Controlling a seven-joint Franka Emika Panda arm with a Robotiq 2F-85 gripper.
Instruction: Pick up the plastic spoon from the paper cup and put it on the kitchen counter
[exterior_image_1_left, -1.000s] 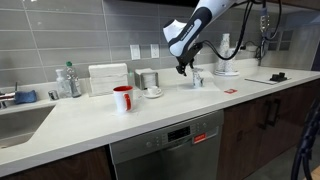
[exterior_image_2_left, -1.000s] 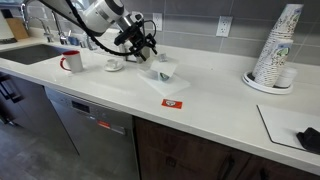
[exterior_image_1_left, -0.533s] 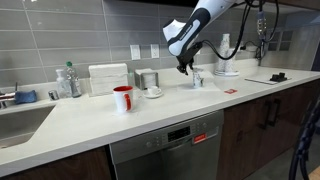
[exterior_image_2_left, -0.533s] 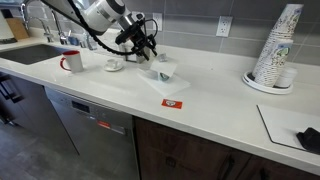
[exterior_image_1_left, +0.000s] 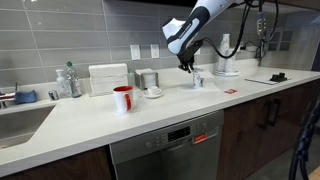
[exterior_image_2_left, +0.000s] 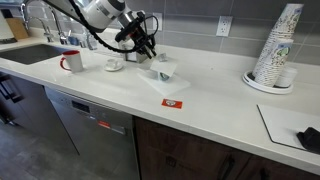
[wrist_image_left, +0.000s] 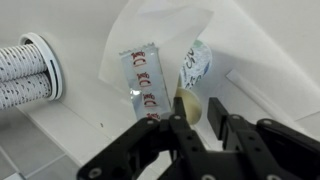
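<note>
The paper cup (exterior_image_1_left: 197, 79) (exterior_image_2_left: 163, 70) stands on the white kitchen counter (exterior_image_1_left: 100, 120) (exterior_image_2_left: 220, 105). In the wrist view I look down at the cup (wrist_image_left: 150, 20), a sachet on white paper and the pale plastic spoon (wrist_image_left: 188, 104). My gripper (wrist_image_left: 200, 118) (exterior_image_1_left: 185, 68) (exterior_image_2_left: 148, 50) hangs at the cup's mouth. Its black fingers (wrist_image_left: 180, 125) stand close on either side of the spoon's end. A narrow gap still shows between the spoon and the right finger.
A white mug with a red inside and handle, a steel canister (exterior_image_1_left: 148, 79) and a white cup on a saucer (exterior_image_1_left: 154, 91) stand nearby. A red card (exterior_image_2_left: 173, 102) lies in front of the cup. A stack of paper cups (exterior_image_2_left: 278, 45) is further along, and a sink (exterior_image_1_left: 20, 120) sits at the counter's end.
The jaws have drawn in around the spoon's end. The arm has barely moved over the cup.
</note>
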